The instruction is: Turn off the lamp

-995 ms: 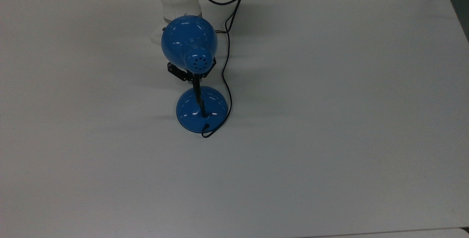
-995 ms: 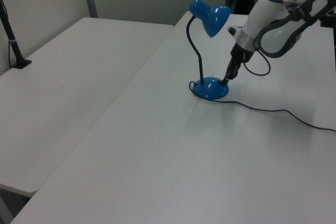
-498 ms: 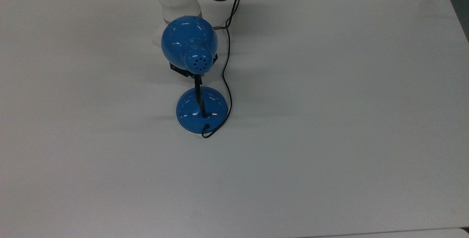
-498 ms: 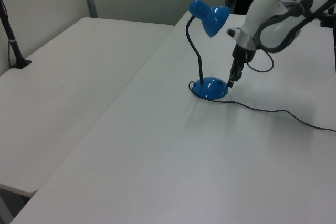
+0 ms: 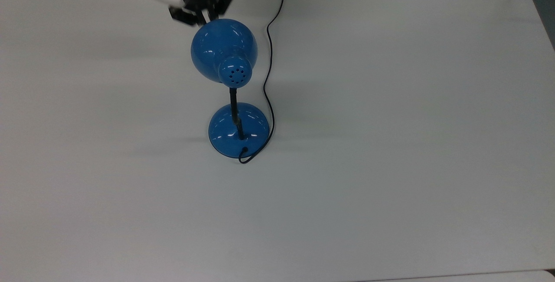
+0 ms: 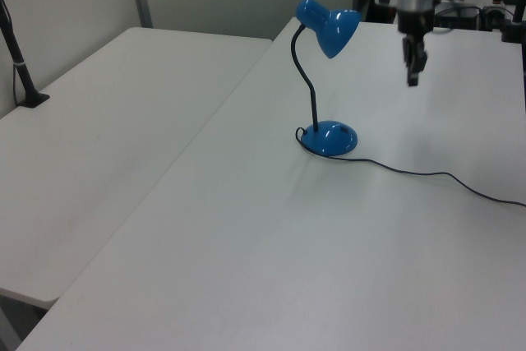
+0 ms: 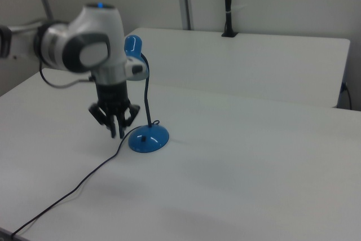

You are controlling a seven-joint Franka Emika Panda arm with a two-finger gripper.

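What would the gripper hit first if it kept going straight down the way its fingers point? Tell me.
Probably the bare table. In the left view the gripper hangs pointing down, apart from the lamp, with nothing under it. The cord lies nearer the camera, though depth is unclear.

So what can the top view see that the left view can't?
Top view alone: the ring of vent holes on the lamp shade's cap, and the cord plugging into the back of the base. Left view alone: the curve of the neck, the pincer hanging high off the table, and a second table beside it. Both: the blue lamp and its black cord.
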